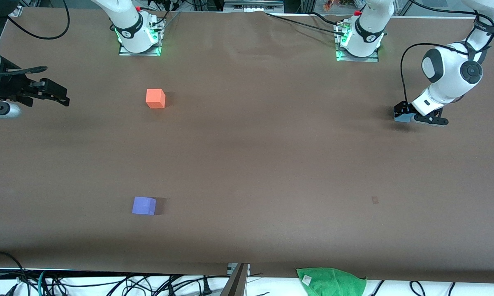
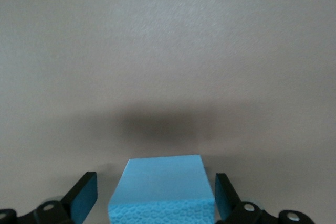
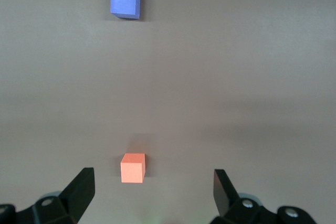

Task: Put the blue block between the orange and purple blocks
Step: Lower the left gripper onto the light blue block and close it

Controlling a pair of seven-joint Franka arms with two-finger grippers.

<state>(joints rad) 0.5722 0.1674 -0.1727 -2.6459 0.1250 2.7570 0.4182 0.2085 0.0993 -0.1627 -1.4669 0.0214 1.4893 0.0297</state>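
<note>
Brown paper covers the bench (image 1: 247, 156). At the left arm's end, the left hand (image 1: 411, 117) is low with its fingers (image 2: 84, 195) apart around the blue block (image 2: 163, 190), not clamped. The right hand (image 1: 51, 93) waits, fingers spread, at the right arm's end. The orange block (image 1: 155, 98) sits toward the bases; the purple block (image 1: 144, 205) lies toward the front edge.
</note>
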